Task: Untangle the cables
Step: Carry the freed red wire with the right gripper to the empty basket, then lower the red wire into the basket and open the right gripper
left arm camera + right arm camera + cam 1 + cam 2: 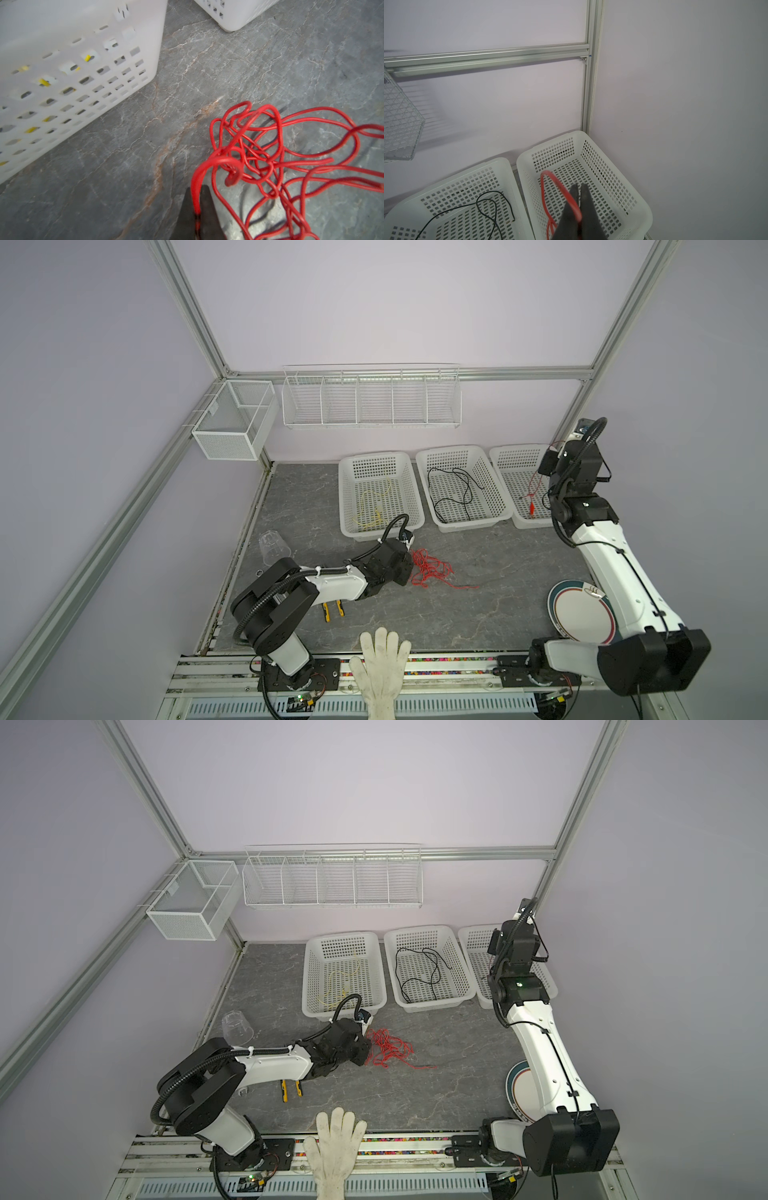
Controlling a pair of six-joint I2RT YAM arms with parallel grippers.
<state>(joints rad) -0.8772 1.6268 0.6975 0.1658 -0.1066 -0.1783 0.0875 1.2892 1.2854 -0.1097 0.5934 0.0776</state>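
A tangled red cable [430, 570] [388, 1048] [259, 145] lies on the grey tabletop in front of the baskets. My left gripper [196, 187] [409, 572] is shut on one strand at the tangle's left edge. My right gripper [579, 185] is shut on a red strand [544, 193] [532, 493] that hangs in a loop into the right white basket [498, 464]. The pale yellow cable [365, 506] [332, 986] lies in the left basket [345, 489]. The black cable [457, 493] [483, 205] lies in the middle basket [422, 472].
A plate [582, 614] sits under the right arm. A white glove [384, 659] lies at the front edge and yellow-handled pliers [333, 610] under the left arm. A clear cup [272, 545] lies at the left edge. A wire rack [370, 398] and a mesh box [232, 423] hang on the wall.
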